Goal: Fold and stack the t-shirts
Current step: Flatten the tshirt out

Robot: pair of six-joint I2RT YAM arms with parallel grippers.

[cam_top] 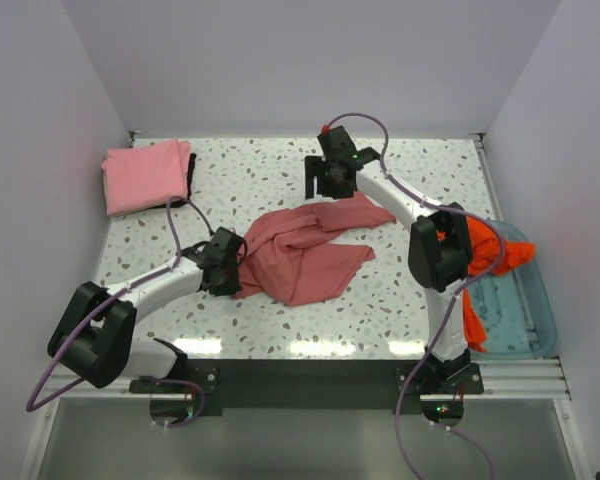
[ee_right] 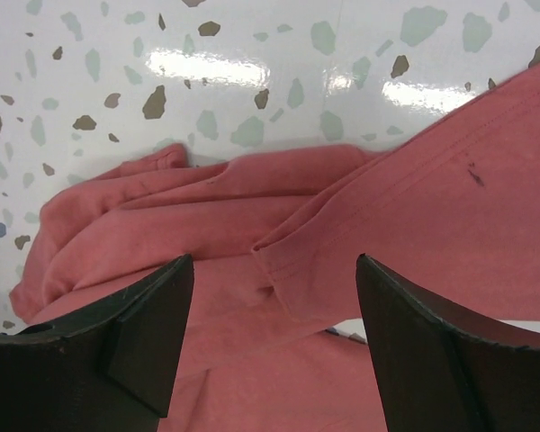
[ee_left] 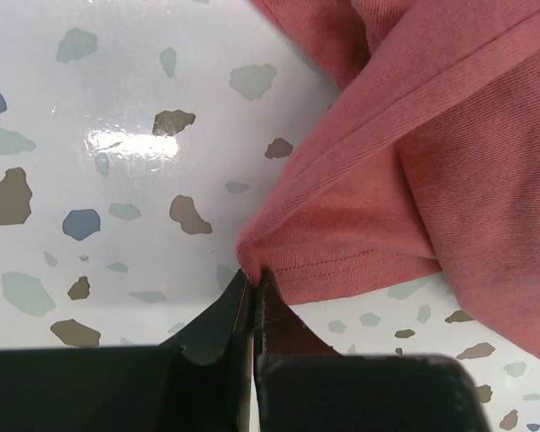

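Observation:
A dusty rose-red t-shirt [cam_top: 310,255] lies crumpled in the middle of the speckled table [cam_top: 250,180]. My left gripper [cam_top: 241,266] is at its left edge. In the left wrist view the jaws meet on a hemmed corner of the shirt [ee_left: 432,162], so the left gripper [ee_left: 254,275] is shut on that corner. My right gripper [cam_top: 326,186] hovers over the shirt's far edge, open. In its wrist view the right gripper [ee_right: 272,263] straddles a sleeve hem [ee_right: 297,270] without touching it. A lighter pink t-shirt [cam_top: 145,175] lies folded at the back left. A bright orange t-shirt [cam_top: 477,275] hangs over the tray.
A pale blue see-through tray [cam_top: 533,318] sits at the table's right edge, behind the right arm's elbow [cam_top: 438,250]. White walls close in the back and both sides. The table's front rail [cam_top: 310,375] carries the arm bases.

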